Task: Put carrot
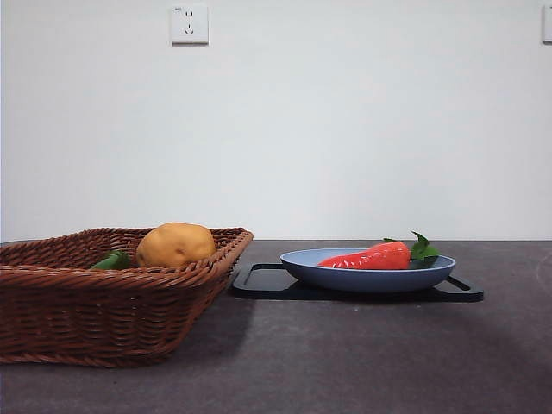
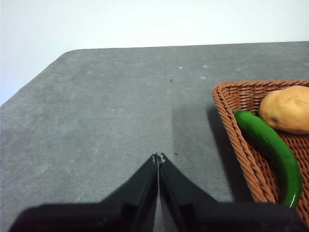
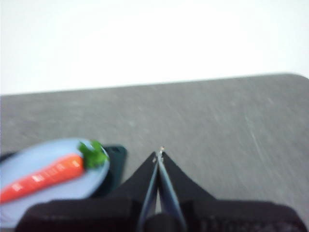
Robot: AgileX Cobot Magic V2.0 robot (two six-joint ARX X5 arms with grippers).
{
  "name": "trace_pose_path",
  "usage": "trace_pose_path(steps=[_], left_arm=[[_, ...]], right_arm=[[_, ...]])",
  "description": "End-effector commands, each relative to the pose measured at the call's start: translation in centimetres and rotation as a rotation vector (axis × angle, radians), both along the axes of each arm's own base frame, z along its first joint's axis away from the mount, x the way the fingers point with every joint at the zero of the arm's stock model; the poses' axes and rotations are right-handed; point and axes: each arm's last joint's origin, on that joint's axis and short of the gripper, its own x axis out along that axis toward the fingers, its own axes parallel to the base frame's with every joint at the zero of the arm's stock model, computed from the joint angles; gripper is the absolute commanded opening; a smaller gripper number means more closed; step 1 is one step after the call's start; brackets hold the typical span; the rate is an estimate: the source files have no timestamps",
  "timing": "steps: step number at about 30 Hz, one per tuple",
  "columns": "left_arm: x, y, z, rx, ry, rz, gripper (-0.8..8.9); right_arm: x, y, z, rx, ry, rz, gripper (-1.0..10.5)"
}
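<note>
White wall and a dark gray counter (image 1: 362,362) fill the scene before us, a wall socket (image 1: 189,23) set high on the plaster. On the counter we see a brown wicker basket (image 1: 103,297) at one side, holding a rounded yellow-brown potato (image 1: 175,244) and, touching it, a long green pepper (image 2: 270,145) lying along the basket's inner wall. Right beside the basket, a flat black tray (image 1: 267,280) carries a shallow blue plate (image 1: 366,278). We find the carrot (image 1: 373,257) lying on its side in that plate, red-orange and glossy, its green leaves (image 1: 422,248) at the end away from the basket. Neither arm shows in the front view. Our left gripper (image 2: 158,157) hangs over bare counter just beside the basket's rim, jaws pressed together and holding nothing. Our right gripper (image 3: 160,153) sits over bare counter near the plate's leafy side, its jaws likewise closed on nothing; that view is blurred.
</note>
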Motion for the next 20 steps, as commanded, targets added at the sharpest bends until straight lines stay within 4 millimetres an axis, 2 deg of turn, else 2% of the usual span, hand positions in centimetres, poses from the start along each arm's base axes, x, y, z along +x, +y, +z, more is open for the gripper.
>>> trace_pose_path(steps=[1,4,8,14,20], left_arm=[[0.0,0.0,-0.3,-0.007,0.000,0.002,0.08],[0.0,0.0,-0.3,-0.007,0.000,0.002,0.08],[0.0,0.0,-0.3,-0.007,0.000,0.002,0.08],[0.0,0.0,-0.3,-0.007,0.000,0.002,0.08],[0.0,0.0,-0.3,-0.007,0.000,0.002,0.08]], right_arm=[[0.0,-0.3,-1.5,-0.009,0.000,0.035,0.0],[-0.1,-0.4,-3.3,-0.010,0.013,0.068,0.0],[0.0,-0.3,-4.6,-0.006,0.027,0.126,0.0],[0.0,-0.3,-5.7,-0.008,0.040,0.126,0.0],[0.0,-0.3,-6.0,-0.011,0.070,0.125,0.0]])
